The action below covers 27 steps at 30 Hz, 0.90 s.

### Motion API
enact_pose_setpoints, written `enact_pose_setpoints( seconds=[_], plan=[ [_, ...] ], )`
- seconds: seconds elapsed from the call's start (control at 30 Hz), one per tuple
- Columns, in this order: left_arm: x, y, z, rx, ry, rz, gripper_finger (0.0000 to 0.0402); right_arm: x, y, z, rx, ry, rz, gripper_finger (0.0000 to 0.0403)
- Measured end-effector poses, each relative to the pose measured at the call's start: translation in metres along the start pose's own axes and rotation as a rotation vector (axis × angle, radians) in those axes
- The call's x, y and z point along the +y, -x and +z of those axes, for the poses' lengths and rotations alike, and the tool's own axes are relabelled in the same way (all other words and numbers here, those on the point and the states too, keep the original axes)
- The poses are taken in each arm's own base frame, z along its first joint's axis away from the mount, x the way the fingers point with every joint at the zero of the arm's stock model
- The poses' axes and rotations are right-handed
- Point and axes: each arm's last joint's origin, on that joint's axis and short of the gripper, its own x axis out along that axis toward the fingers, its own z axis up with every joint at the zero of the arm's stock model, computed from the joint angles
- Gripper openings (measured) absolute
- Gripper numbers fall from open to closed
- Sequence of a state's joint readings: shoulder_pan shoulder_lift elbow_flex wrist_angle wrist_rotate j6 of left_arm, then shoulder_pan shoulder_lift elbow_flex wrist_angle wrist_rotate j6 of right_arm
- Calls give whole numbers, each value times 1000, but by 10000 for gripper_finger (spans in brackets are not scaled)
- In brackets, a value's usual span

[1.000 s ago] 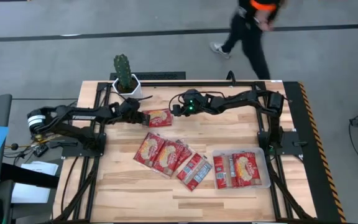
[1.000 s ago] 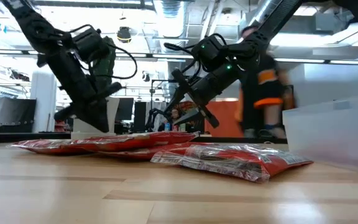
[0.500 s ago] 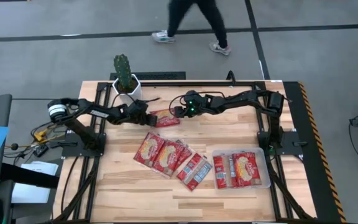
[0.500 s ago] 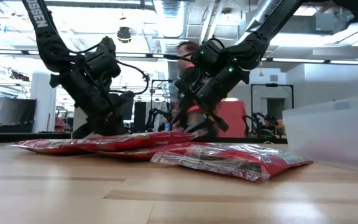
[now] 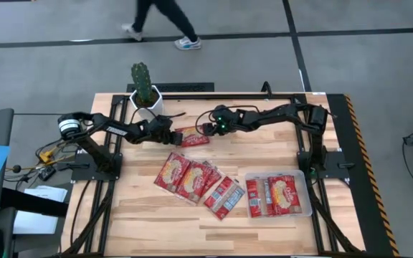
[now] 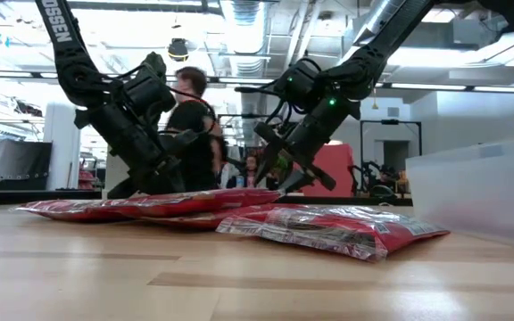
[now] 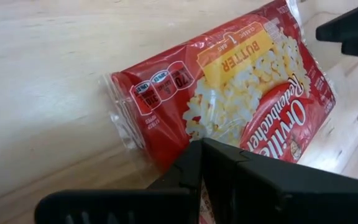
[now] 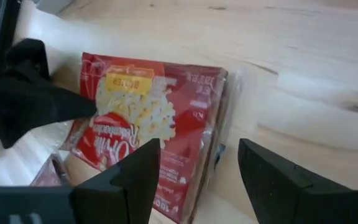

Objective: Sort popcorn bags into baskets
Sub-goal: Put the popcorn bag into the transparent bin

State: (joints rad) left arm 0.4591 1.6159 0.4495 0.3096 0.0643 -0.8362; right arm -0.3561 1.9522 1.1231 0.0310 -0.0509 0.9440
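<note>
One red popcorn bag (image 5: 191,137) lies near the table's far edge between both grippers. My left gripper (image 5: 169,134) is shut at the bag's left end. My right gripper (image 5: 206,130) is open at its right end, and its fingers (image 8: 135,171) stand on either side of that end (image 8: 188,186); no touch shows. Several more bags (image 5: 196,180) lie overlapping mid-table. The clear tray (image 5: 304,174) at the near right holds two bags (image 5: 272,195) lying flat. My left gripper has its shut fingers (image 7: 229,180) on the bag's long edge near one sealed end (image 7: 169,155), coming in low from the table's left. The fingers themselves hide the place of contact. I cannot tell whether the bag is raised off the wood.
A white pot with a cactus (image 5: 144,92) stands at the far edge, just behind my left arm. The tray's wall (image 6: 476,192) rises at the right of the low view. A person walks past on the floor beyond the table (image 5: 160,18).
My left gripper has moved toward the table's right, and the bag has slid with it toward my right gripper. The right gripper has come down a little and shifted slightly sideways, open. A person has crossed behind the table from right to left.
</note>
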Motion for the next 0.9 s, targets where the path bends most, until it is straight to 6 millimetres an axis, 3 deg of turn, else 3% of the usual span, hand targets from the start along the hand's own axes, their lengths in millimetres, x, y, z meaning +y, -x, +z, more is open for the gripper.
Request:
enact_pose_setpoints(
  seconds=[0.13,0.3,0.5,0.63,0.9],
  plan=[
    [-2,-1,2,2,0,-1,0,-7,-14,-6,22,-13,-17,251],
    [-5,-1,4,1,-2,-10,0,-8,-32,-11,54,-128,82,266],
    [-6,-1,3,-2,-7,-8,0,-6,-35,-11,43,-131,100,257],
    [-7,-1,2,-7,-9,-7,0,-3,-35,-9,56,-100,91,209],
    [-7,-1,2,-7,-15,-11,0,-1,-36,-12,75,-35,106,40]
  ],
)
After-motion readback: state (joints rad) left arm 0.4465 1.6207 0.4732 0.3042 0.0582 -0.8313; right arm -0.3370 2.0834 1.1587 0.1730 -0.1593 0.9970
